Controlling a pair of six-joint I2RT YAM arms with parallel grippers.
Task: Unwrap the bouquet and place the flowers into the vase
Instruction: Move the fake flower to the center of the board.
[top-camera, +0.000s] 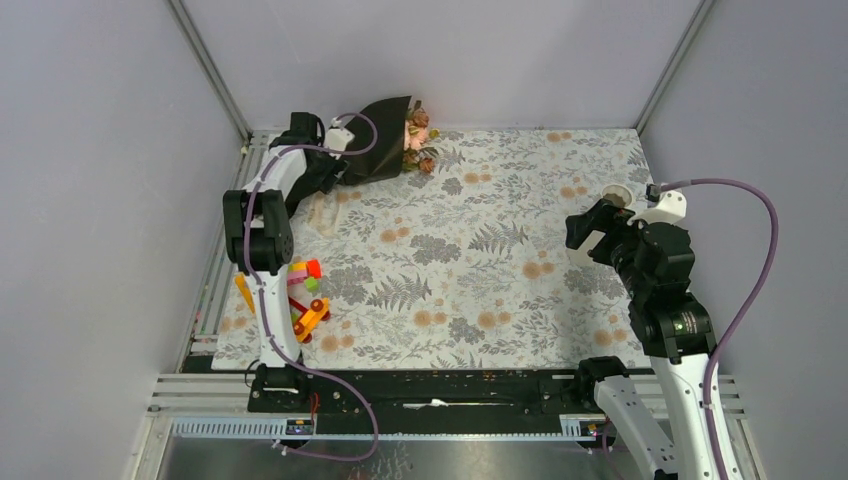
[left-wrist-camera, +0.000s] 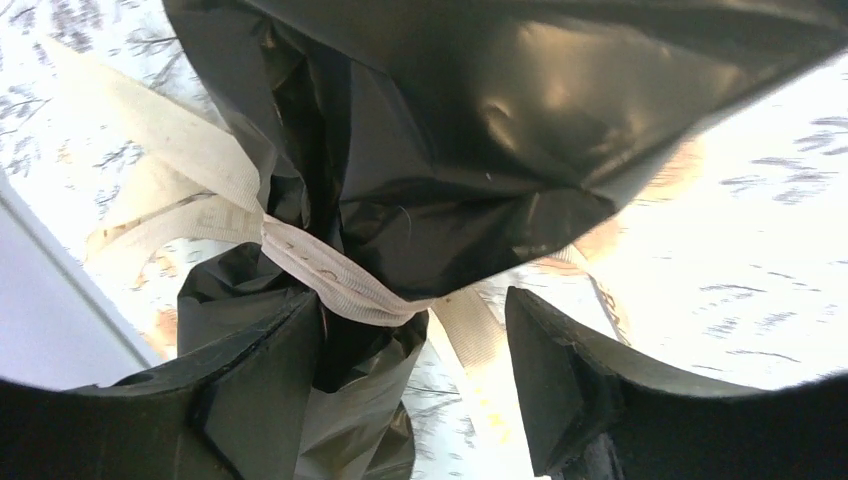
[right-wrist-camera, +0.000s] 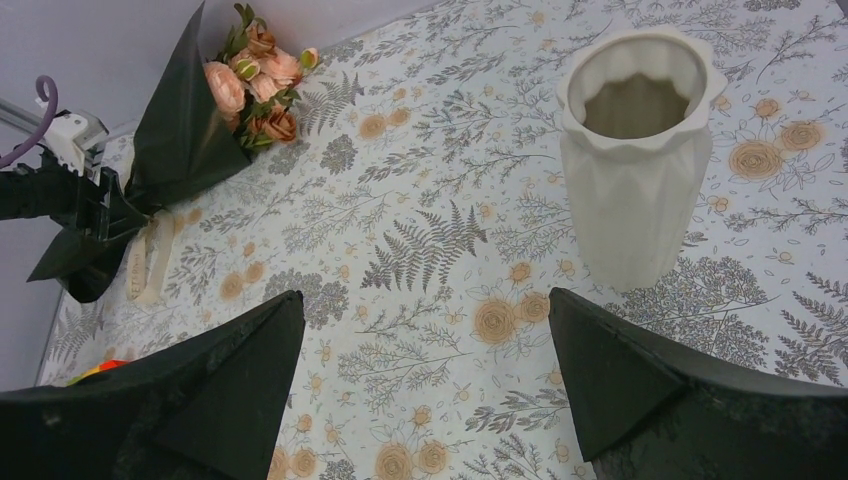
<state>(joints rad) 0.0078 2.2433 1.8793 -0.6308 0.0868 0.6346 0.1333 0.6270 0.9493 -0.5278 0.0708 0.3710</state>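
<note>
At the far left corner of the table, the bouquet lies on its side on the flower-patterned cloth. It is a cone of glossy black paper. Its wide mouth points toward the right along the back wall, and the peach-pink flowers and green leaves show there. A cream ribbon is knotted round the narrow neck of the paper, and its loose tails trail on the cloth. Your left gripper sits at that neck with its jaws apart, straddling the crumpled tail of paper just below the ribbon. In the left wrist view, the finger on the left side rests against the black paper. The finger on the right side stands clear of the paper, with bright cloth showing between them, so nothing is pinched. On the right side of the table, well apart from the bouquet, the vase stands upright. It is white and ribbed, and its round mouth is open to the camera. Your right gripper is near it with its jaws spread wide. The vase stands beyond the fingertips and to the right of centre, not between them. From above, the right gripper partly covers the vase. A colourful toy-block car sits at the near left of the cloth, beside the left arm.
</note>
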